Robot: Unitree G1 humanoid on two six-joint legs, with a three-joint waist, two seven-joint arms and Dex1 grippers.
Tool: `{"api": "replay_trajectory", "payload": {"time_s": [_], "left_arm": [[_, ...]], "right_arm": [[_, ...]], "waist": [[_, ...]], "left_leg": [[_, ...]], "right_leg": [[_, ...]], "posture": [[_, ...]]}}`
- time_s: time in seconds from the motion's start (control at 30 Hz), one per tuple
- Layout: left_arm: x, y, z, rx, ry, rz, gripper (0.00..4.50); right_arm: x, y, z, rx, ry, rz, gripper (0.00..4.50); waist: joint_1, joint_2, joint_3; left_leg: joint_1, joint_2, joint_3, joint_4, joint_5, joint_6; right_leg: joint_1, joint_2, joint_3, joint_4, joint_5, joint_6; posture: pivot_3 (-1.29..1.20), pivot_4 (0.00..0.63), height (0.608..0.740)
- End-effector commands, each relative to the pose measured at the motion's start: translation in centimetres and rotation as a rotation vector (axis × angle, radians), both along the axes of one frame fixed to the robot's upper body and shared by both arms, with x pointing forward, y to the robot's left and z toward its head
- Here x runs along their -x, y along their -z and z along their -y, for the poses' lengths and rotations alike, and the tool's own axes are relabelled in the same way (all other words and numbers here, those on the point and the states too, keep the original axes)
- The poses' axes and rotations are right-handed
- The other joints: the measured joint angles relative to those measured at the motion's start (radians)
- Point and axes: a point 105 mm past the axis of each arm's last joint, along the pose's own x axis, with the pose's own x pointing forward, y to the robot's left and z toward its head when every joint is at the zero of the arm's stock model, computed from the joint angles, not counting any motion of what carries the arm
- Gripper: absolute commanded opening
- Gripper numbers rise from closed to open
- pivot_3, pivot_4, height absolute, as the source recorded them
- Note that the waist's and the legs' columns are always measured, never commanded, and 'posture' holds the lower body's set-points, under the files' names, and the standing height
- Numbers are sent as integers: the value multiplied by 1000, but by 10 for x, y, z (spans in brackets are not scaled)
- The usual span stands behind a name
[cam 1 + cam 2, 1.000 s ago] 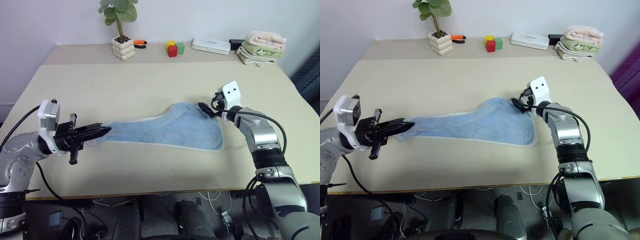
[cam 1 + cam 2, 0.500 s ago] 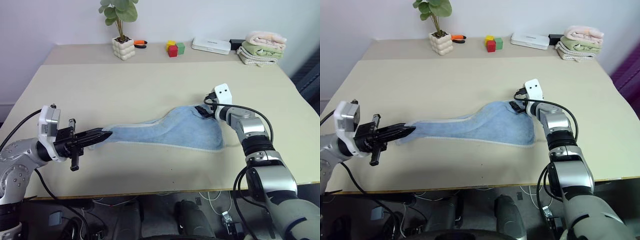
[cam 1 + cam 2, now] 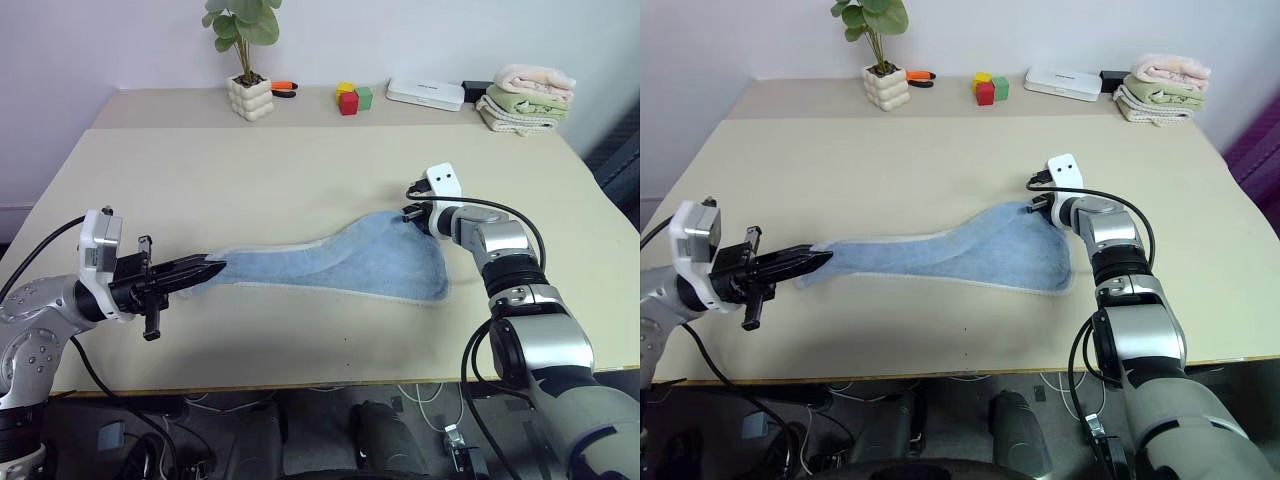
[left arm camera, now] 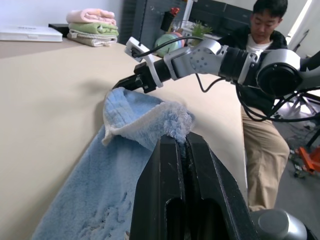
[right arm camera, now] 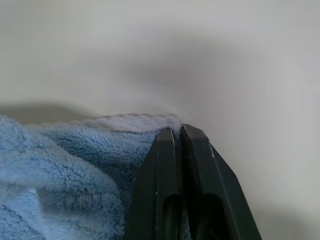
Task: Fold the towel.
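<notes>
My left gripper (image 3: 212,267) points level toward the right, its fingers (image 4: 172,165) pressed together on the towel's (image 3: 340,262) left end, forearm reaching in from the towel's left. My right arm extends forward; the right gripper (image 3: 409,213) tilts downward, fingers (image 5: 175,150) clamped on the towel's far right corner at its hem.

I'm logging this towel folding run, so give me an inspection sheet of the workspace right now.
Surface: beige table, towel lying stretched across it.
Job's things: light blue towel, unfolded, pinched at both ends.
Clutter: potted plant, coloured blocks, white flat box, stack of folded towels along the far edge.
Grippers: left gripper shut on the towel's left end; right gripper shut on its far right corner.
Cables: black cables on both arms and under the table.
Surroundings: white wall; seated person beyond the table.
</notes>
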Motion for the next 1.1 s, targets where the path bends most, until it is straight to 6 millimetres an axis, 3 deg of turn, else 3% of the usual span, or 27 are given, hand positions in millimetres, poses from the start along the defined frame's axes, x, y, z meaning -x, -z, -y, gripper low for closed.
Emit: {"api": "replay_trajectory", "payload": {"time_s": [0.03, 0.23, 0.4, 0.6, 0.8, 0.9, 1.03, 1.1], "left_arm": [[-1, -6, 3, -9, 9, 44, 0], [-4, -5, 2, -12, -7, 59, 0], [-5, -5, 1, -11, -15, 64, 0], [-19, -7, -10, -9, -90, 107, 0], [-79, -25, -57, 105, -427, 232, 0], [-121, -27, -76, 78, -628, 282, 0], [-164, -51, -73, 65, -759, 380, 0], [-178, -75, -66, 66, -792, 442, 0]], "right_arm": [[0, -4, 6, 4, 12, 20, 43], [-2, -40, 1, -147, -22, 154, 43], [14, -75, 0, -391, -105, 219, 43], [23, -90, 24, -413, -57, 304, 43], [14, -98, 39, -315, 29, 380, 43], [-1, -106, 38, -255, 94, 456, 43], [-20, -129, 24, -157, 122, 561, 43], [-26, -158, 15, -101, 105, 665, 43]], "waist": [[0, 0, 0], [-2, 1, 1], [-2, 1, 1], [1, 1, 1], [1, 1, 1], [-2, 0, 1], [-3, 0, 2], [-2, 0, 2]], "left_leg": [[0, 0, 0, 0, 0, 0], [-1, 0, 0, 0, 0, 0], [-1, 0, 0, -1, 0, 0], [-1, 0, 0, -1, 0, 0], [-1, 0, 0, 0, 0, 0], [-1, -1, 0, -1, 0, 0], [-2, 0, 0, 0, 0, 0], [-4, -1, 0, -1, 1, 0]], "right_leg": [[0, 0, 0, 0, 0, 0], [-1, 0, 0, 0, 1, 2], [-2, 0, 0, 0, 2, 3], [-2, 0, 0, 0, 1, 1], [-1, 0, 0, 0, 2, 3], [-2, 1, 0, 0, 2, 4], [-3, 1, 0, 0, 3, 5], [-4, 1, 0, 0, 3, 5]], "posture": [[0, 150, 740], [0, 150, 740], [0, 150, 740], [0, 150, 740], [0, 150, 740], [0, 150, 740], [0, 150, 740], [0, 150, 740]]}}
